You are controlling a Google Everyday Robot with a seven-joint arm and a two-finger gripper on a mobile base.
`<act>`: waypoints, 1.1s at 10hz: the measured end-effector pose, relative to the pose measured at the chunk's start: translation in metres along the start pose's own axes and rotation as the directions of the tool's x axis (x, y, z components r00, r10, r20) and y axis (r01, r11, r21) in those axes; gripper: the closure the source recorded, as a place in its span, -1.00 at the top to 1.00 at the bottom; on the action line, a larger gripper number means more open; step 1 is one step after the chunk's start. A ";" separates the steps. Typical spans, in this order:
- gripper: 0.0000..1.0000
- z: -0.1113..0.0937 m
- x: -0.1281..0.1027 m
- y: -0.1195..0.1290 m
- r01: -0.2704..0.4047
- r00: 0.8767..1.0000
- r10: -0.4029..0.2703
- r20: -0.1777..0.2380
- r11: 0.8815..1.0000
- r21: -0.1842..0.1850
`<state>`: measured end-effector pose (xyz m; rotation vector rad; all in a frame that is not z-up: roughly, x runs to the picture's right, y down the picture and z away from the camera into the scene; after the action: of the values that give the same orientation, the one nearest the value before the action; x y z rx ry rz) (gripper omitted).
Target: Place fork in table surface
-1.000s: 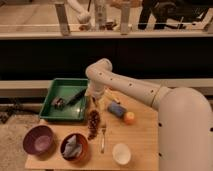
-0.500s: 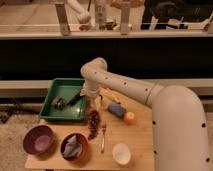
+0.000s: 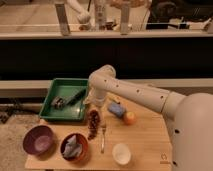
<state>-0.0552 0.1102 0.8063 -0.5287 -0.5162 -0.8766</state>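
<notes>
The fork (image 3: 103,137) is slim and silvery and lies flat on the table surface (image 3: 145,142), a light tan wooden top, between a dark red bunch (image 3: 93,122) and a white bowl (image 3: 121,153). My gripper (image 3: 89,102) hangs at the end of the white arm by the right edge of the green tray (image 3: 52,109). It is above and behind the fork and apart from it. Nothing shows in its grasp.
The green tray holds a dark black-handled tool (image 3: 77,96) and a small object (image 3: 58,103). On the table stand a purple bowl (image 3: 38,139), a brown bowl holding a cloth (image 3: 74,146), a blue object (image 3: 115,109) and an orange (image 3: 129,118). A dark logo (image 3: 162,161) marks the front right corner.
The arm's end has shifted a little to the front and right, away from the tray. The fork has stayed in the same place on the table.
</notes>
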 end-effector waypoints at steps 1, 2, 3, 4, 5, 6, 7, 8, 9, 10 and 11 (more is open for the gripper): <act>0.60 0.003 -0.002 0.006 0.024 1.000 -0.024 -0.009 1.000 -0.015; 0.60 0.006 -0.005 0.011 0.047 0.999 -0.047 -0.008 0.999 -0.026; 0.60 0.009 -0.007 0.024 0.093 0.996 -0.093 -0.008 0.995 -0.032; 0.60 0.011 -0.010 0.034 0.154 0.988 -0.154 0.001 0.988 -0.034; 0.60 0.013 -0.012 0.039 0.199 0.980 -0.199 0.013 0.979 -0.037; 0.60 0.016 -0.018 0.046 0.268 0.963 -0.266 0.035 0.963 -0.042; 0.60 0.018 -0.021 0.053 0.302 0.953 -0.299 0.048 0.952 -0.051; 0.60 0.019 -0.022 0.058 0.322 0.946 -0.320 0.053 0.945 -0.057; 0.60 0.023 -0.025 0.066 0.342 0.939 -0.338 0.059 0.937 -0.072; 0.60 0.028 -0.028 0.074 0.358 0.933 -0.354 0.062 0.929 -0.088; 0.60 0.029 -0.028 0.074 0.360 0.933 -0.355 0.062 0.929 -0.090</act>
<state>-0.0155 0.1838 0.7943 -0.5554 -0.6238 -1.2472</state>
